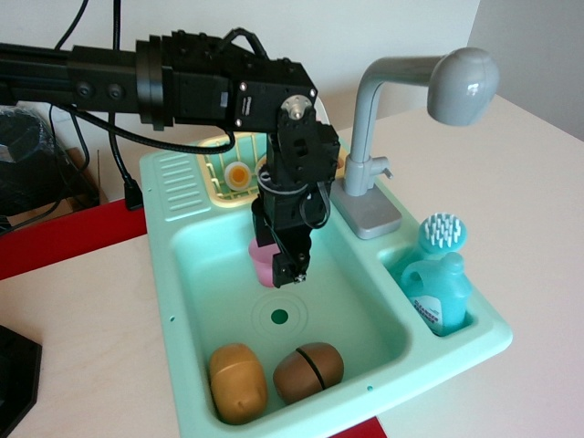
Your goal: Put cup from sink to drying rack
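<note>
A single view looks down at an angle from the front of the sink (182, 301), raised above the table (91, 310) and fairly near, so the basin fills most of the frame. It faces toward the back wall (347, 36), with the faucet (429, 82) at upper right. The arm (109, 82) reaches in from the upper left.
</note>
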